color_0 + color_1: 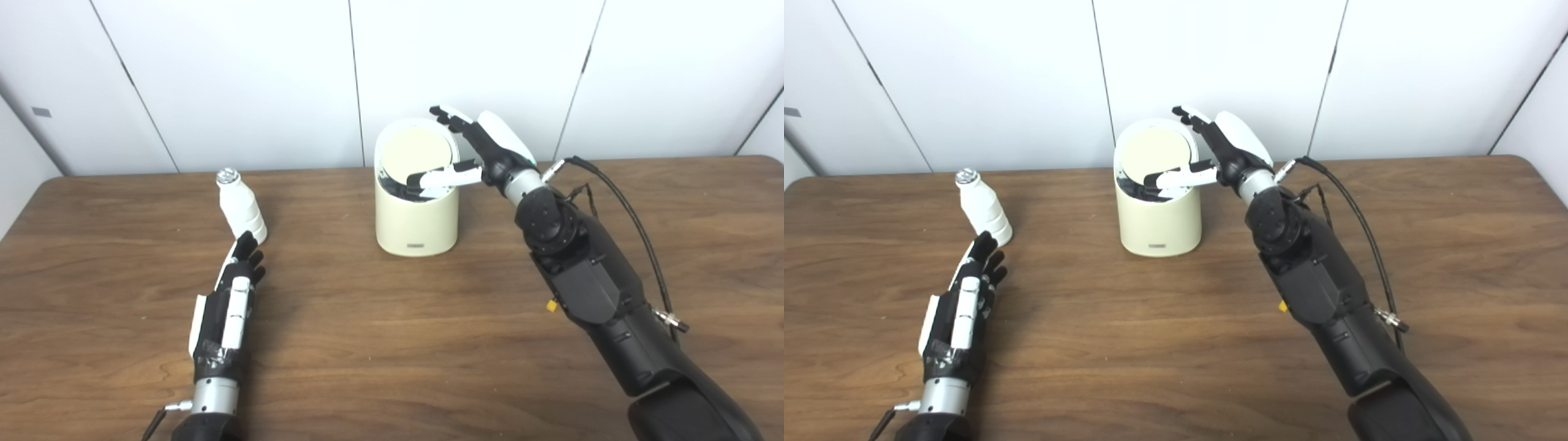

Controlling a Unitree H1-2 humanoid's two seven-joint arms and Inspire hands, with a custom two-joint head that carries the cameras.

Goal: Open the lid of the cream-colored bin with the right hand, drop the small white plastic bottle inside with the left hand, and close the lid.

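Observation:
The cream-colored bin (pixel 416 226) stands at the middle back of the table. Its round lid (pixel 419 150) is tilted up, leaving a dark opening at the front. My right hand (pixel 484 153) is at the lid, thumb across the opening in front of it and fingers behind its upper right edge, holding it up. The small white plastic bottle (pixel 242 205) with a silver cap stands upright to the left. My left hand (pixel 229 300) is held open above the table, fingers stretched, fingertips just short of the bottle's base.
The brown wooden table (pixel 380 343) spans the view, with white wall panels close behind its back edge. A black cable (pixel 637 226) loops beside my right forearm.

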